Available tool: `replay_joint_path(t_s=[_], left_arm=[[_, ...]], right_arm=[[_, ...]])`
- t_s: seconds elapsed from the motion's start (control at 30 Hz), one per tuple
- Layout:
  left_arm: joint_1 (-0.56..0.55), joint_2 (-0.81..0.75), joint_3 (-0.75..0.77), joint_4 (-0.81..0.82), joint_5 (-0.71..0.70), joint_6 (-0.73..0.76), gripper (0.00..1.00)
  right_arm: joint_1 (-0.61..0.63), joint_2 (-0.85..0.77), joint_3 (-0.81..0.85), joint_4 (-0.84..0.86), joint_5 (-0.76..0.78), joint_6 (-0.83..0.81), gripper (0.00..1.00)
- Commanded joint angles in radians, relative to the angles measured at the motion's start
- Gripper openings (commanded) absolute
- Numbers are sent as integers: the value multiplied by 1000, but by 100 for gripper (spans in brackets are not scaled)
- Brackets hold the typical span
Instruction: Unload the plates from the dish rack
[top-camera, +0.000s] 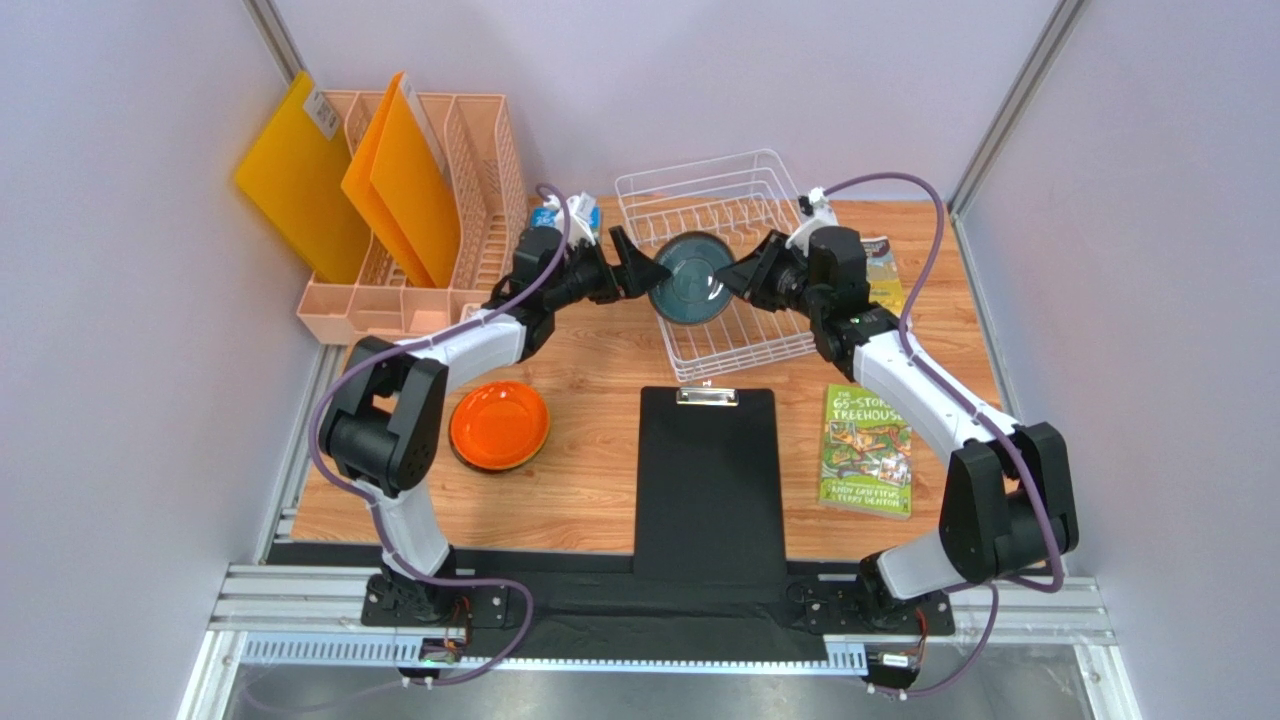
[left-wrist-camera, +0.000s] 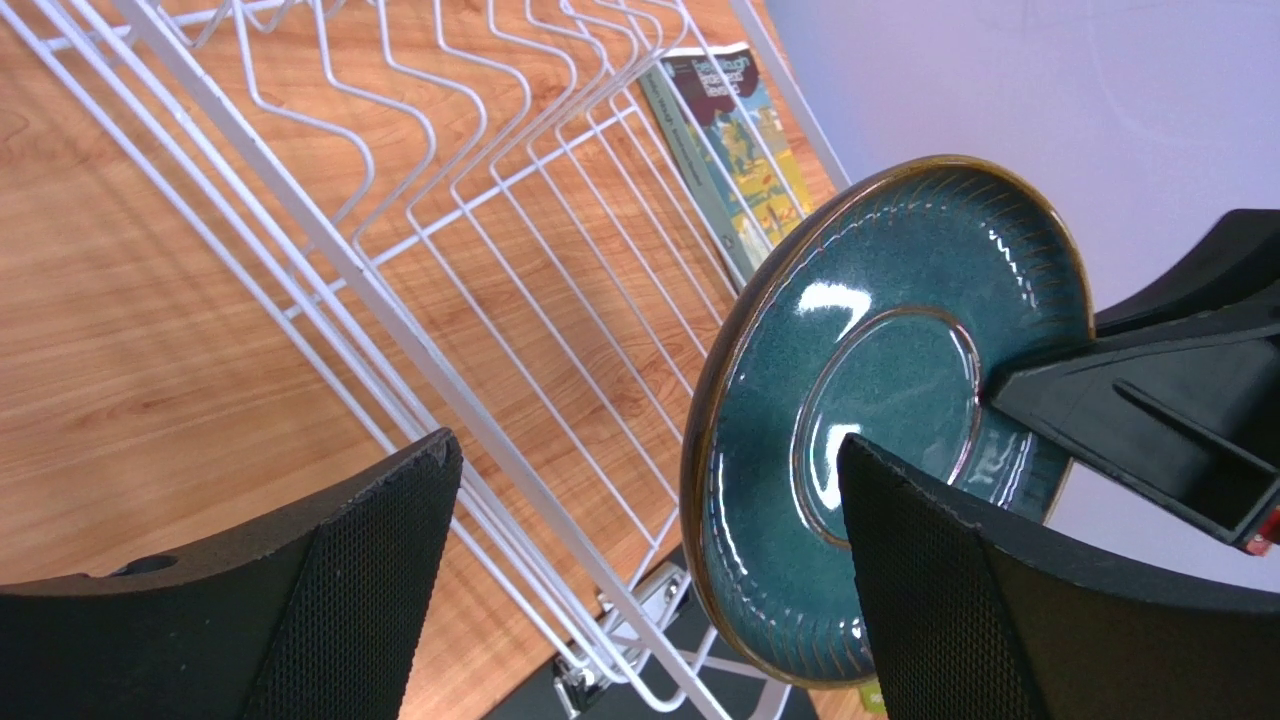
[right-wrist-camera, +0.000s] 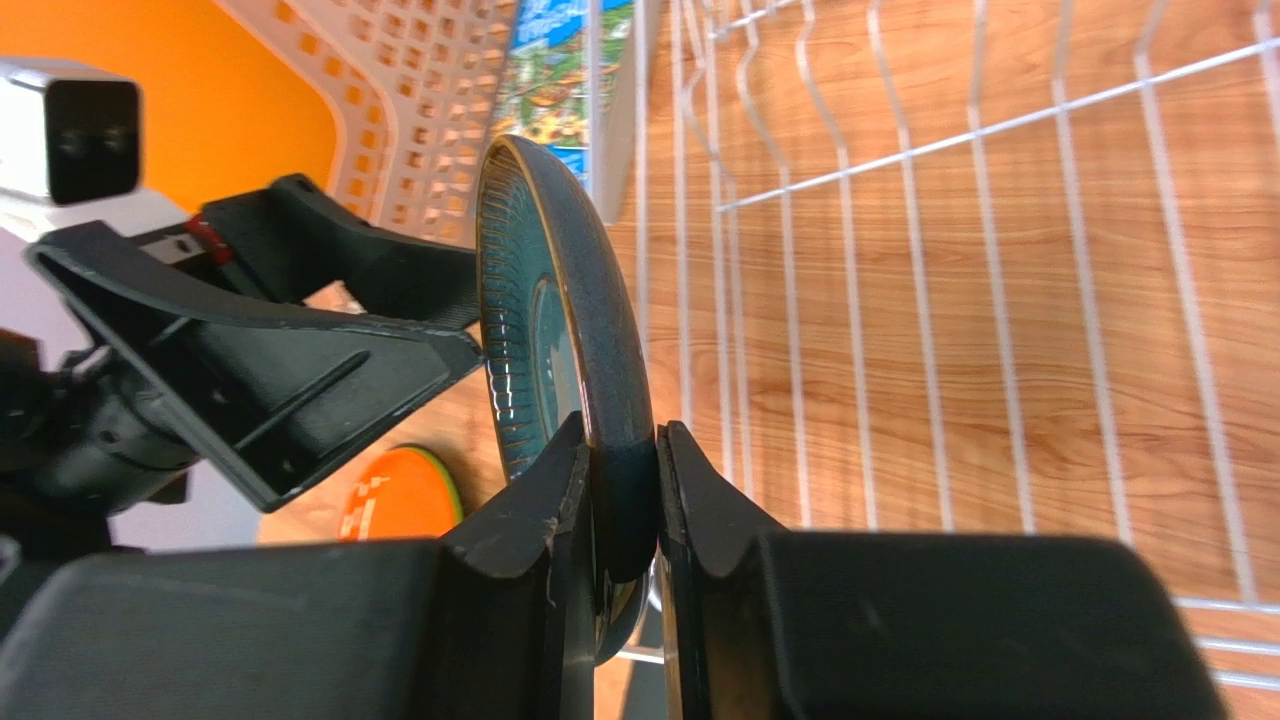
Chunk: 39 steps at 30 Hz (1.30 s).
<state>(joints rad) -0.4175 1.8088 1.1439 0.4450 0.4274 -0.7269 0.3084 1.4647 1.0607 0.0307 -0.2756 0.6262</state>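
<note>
The dark grey-teal plate (top-camera: 691, 275) stands on edge above the white wire dish rack (top-camera: 706, 192). My right gripper (top-camera: 733, 281) is shut on its right rim; in the right wrist view both fingers pinch the rim (right-wrist-camera: 619, 495). My left gripper (top-camera: 643, 278) is open at the plate's left edge. In the left wrist view the plate (left-wrist-camera: 887, 390) sits just inside the right finger (left-wrist-camera: 962, 615), with the rack (left-wrist-camera: 496, 450) below. The orange plate (top-camera: 499, 425) lies on the table at the left, with a lime green rim under it. The dark red plate is not in view.
A peach mesh file holder (top-camera: 451, 195) with orange folders (top-camera: 403, 188) stands at the back left. A black clipboard (top-camera: 706, 473) lies in front of the rack. A green book (top-camera: 869, 447) lies at the right, another (top-camera: 884, 270) beside the rack.
</note>
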Motion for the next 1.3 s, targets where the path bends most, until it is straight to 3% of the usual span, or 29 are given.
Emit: replay_joint_path(t_s=[0.0, 0.07, 0.17, 0.2, 0.4, 0.57, 0.67, 0.7, 0.83, 0.93, 0.97, 1.07, 1.17, 1.27], left_arm=[[-3, -62, -27, 118, 5, -46, 99], [-3, -63, -45, 167, 8, -65, 98], [-3, -62, -59, 204, 28, -92, 86], [-3, -59, -67, 218, 36, -107, 76], [-3, -48, -101, 291, 48, -155, 43], [-3, -39, -111, 339, 70, -187, 41], [-3, -29, -111, 351, 83, -193, 16], [-3, -31, -115, 351, 83, -193, 1], [-3, -48, -134, 330, 63, -177, 0], [-3, -88, -154, 262, 34, -122, 0], [-3, -121, -167, 252, 5, -91, 0], [-3, -199, -231, 222, -62, -39, 0], [-3, -279, -272, 167, -114, 12, 0], [-3, -377, -302, 60, -197, 70, 0]], right_arm=[[-17, -47, -40, 274, -97, 145, 0], [-22, -41, -82, 334, -126, 208, 0], [-38, -20, -128, 463, -178, 300, 0], [-43, -8, -133, 501, -195, 312, 0], [-55, 88, -151, 698, -295, 454, 0], [-57, 169, -142, 791, -353, 521, 0], [-55, 184, -134, 804, -370, 523, 0], [-55, 184, -131, 792, -372, 514, 0], [-55, 161, -113, 713, -358, 445, 0], [-55, 126, -90, 563, -326, 342, 1], [-55, 106, -70, 461, -311, 316, 4], [-57, 77, -35, 311, -264, 218, 24], [-57, 60, -21, 215, -222, 166, 51], [-61, 49, 5, 140, -183, 132, 61]])
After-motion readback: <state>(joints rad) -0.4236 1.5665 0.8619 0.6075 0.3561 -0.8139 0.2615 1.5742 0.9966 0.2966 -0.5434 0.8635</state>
